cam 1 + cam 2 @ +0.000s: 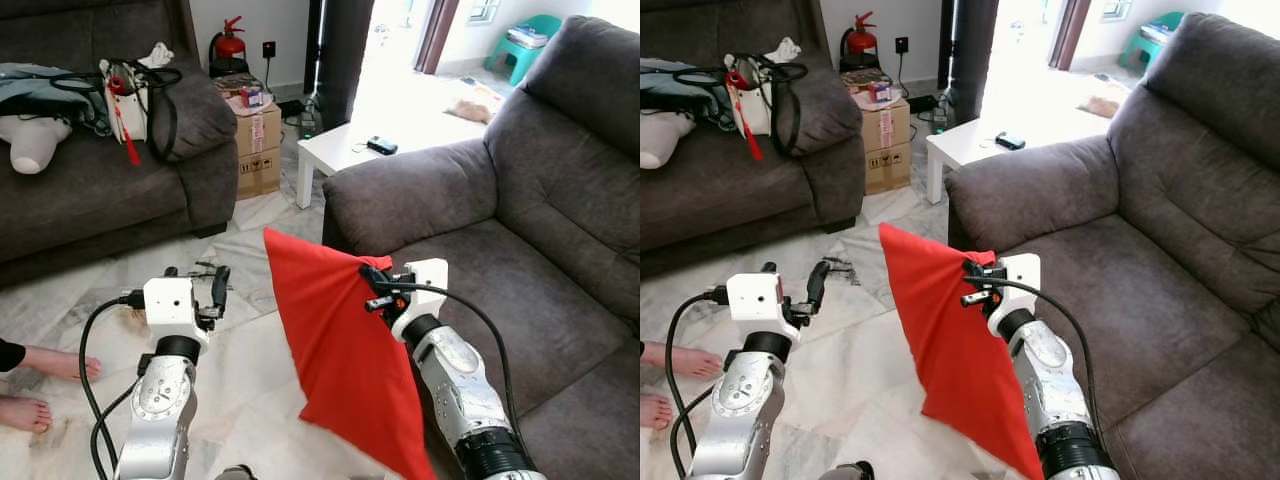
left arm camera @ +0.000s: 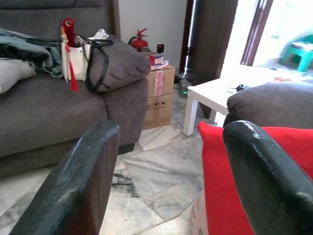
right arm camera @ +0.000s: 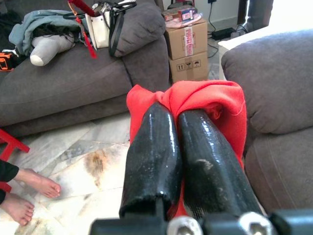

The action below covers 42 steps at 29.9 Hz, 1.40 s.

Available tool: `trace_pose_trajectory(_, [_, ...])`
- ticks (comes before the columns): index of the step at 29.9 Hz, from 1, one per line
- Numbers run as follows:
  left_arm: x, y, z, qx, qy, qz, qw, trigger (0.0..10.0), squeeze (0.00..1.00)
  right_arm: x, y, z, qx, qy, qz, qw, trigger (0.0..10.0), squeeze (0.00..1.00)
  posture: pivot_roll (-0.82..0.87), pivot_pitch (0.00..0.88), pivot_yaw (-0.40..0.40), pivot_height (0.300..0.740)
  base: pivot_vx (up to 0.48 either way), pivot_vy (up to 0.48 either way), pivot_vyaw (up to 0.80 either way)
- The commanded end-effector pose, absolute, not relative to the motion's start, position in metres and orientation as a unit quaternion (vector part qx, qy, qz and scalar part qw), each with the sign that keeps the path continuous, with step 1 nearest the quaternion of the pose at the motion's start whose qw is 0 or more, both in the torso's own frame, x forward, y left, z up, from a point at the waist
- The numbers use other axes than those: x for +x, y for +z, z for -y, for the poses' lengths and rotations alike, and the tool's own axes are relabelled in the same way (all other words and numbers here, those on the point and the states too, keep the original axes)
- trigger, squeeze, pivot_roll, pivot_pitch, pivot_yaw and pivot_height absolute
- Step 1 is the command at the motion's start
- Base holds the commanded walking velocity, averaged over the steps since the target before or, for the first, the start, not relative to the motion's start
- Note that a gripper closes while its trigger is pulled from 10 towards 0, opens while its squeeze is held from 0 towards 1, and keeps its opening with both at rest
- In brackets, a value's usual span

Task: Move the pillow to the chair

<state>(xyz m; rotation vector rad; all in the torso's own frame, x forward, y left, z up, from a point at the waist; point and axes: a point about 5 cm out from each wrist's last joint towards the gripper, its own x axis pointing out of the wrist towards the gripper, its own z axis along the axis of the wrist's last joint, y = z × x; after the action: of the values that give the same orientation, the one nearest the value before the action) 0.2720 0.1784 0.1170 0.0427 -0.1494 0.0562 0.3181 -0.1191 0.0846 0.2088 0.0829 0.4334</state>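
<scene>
— So where is the pillow (image 1: 340, 360)?

— Up in the air, red, hanging on a slant with one corner pointing up and the rest drooping toward the marble floor (image 1: 250, 370). It sits just in front of the grey chair (image 1: 520, 300), beside that chair's armrest.

— And what holds it?

— The right gripper (image 1: 373, 277). Its two black fingers (image 3: 151, 147) are pressed together with a bunched fold of the red cloth pinched between them, near the pillow's upper edge. Most of the pillow hangs below and to the left of that grip.

— The other one?

— The left gripper (image 1: 195, 283) is raised over the floor, a little to the left of the pillow and apart from it. Its fingers (image 2: 73, 186) stand wide apart with nothing between them; the red cloth shows just past one of them.

— Anything else around?

— A grey sofa (image 1: 90, 190) with a white bag (image 1: 130, 100) on it, a cardboard box (image 1: 258, 145), a white table (image 1: 350, 150), and a person's bare feet (image 1: 45, 385) on the floor at the left.
</scene>
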Motion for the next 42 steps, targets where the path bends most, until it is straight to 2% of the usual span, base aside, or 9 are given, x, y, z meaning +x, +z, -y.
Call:
trace_pose_trajectory(1, [0.2723, 0.117, -0.1755, 0.02, 0.024, 0.072, 0.997, 10.0, 0.0, 0.3299, 0.1144, 0.1211, 0.097, 0.209, 0.032, 0.972, 10.0, 0.0, 0.15, 0.067, -0.122, 0.74, 0.0, 0.24, 0.0])
trace_pose_trajectory(20, [0.2729, 0.1165, -0.1742, 0.018, 0.024, 0.071, 0.997, 10.0, 0.0, 0.3322, 0.1116, 0.1207, 0.097, 0.195, 0.02, 0.976, 10.0, 0.0, 0.15, 0.066, -0.125, 0.74, 0.0, 0.189, -0.13])
trace_pose_trajectory(29, [0.2731, 0.1164, -0.174, 0.017, 0.025, 0.071, 0.997, 10.0, 0.0, 0.3324, 0.1113, 0.1202, 0.098, 0.193, 0.019, 0.976, 10.0, 0.0, 0.15, 0.065, -0.125, 0.74, 0.0, 0.289, -0.74])
trace_pose_trajectory(38, [0.2727, 0.1158, -0.1736, 0.016, 0.028, 0.07, 0.997, 10.0, 0.0, 0.3332, 0.1093, 0.1208, 0.093, 0.189, 0.01, 0.978, 10.0, 0.0, 0.15, 0.066, -0.132, 0.74, 0.0, 0.226, 0.0])
trace_pose_trajectory(42, [0.2724, 0.1154, -0.1727, 0.015, 0.028, 0.069, 0.997, 10.0, 0.0, 0.3338, 0.1088, 0.1199, 0.09, 0.191, 0.006, 0.977, 10.0, 0.0, 0.15, 0.066, -0.133, 0.74, 0.0, 0.218, -0.8])
